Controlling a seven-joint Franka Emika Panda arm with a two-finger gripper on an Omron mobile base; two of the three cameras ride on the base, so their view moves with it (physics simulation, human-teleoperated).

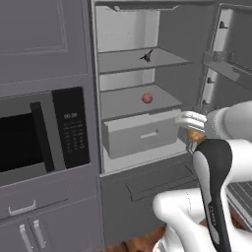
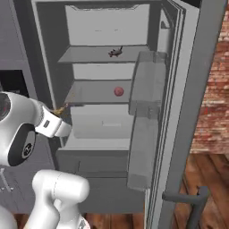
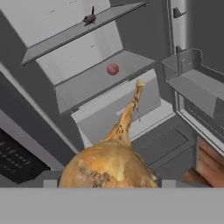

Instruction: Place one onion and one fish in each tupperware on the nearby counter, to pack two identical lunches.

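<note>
Open grey fridge (image 1: 142, 106) with shelves, black microwave (image 1: 34, 133) in grey cabinets, brick wall (image 2: 214, 98), wooden floor (image 2: 203, 172)

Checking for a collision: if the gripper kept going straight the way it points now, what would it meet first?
Probably the fridge drawer: the gripper, its jaws around an onion, points at the drawer's front. Depth is unclear.

Golden onion (image 3: 109, 164) in gripper (image 3: 107, 186)
</note>
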